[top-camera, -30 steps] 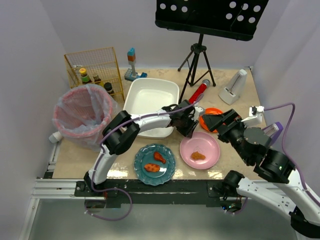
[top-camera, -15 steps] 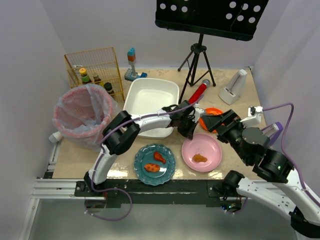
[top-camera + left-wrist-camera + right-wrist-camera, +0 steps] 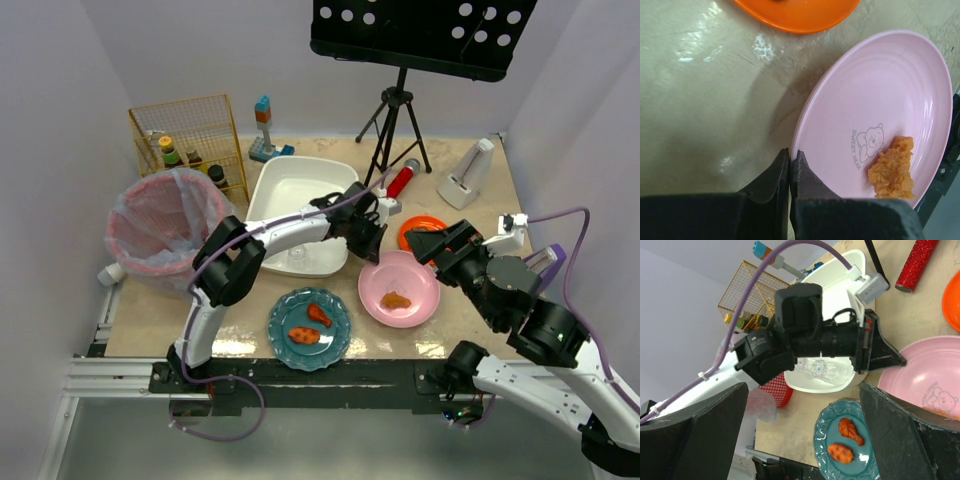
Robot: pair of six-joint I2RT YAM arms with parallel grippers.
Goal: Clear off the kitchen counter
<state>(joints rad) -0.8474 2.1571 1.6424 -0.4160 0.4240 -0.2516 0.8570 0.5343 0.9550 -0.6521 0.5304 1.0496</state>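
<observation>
Rising off the beige kitchen counter [image 3: 470,215] is a pink plate [image 3: 405,280] with one fried piece [image 3: 396,299] on it. My left gripper [image 3: 372,248] is shut on that plate's left rim. The left wrist view shows the two fingertips [image 3: 801,167] pinched at the pink plate's [image 3: 880,95] edge, with the fried piece [image 3: 892,167] to their right. My right gripper [image 3: 440,245] hovers open just right of the plate, holding nothing. In the right wrist view its wide-apart jaws [image 3: 800,435] frame a teal plate [image 3: 822,440] with two chicken pieces.
The teal plate [image 3: 280,325] sits near the front edge. An orange plate [image 3: 428,224] lies behind the pink one. A white tub [image 3: 300,185] holds a clear glass [image 3: 297,257]. Further back are a red glitter cylinder [image 3: 402,180], a lined bin [image 3: 165,225], a wire basket [image 3: 190,130] and a tripod stand [image 3: 395,120].
My left gripper has closed on the pink plate's rim, and the plate has risen slightly off the counter. The right arm has barely moved.
</observation>
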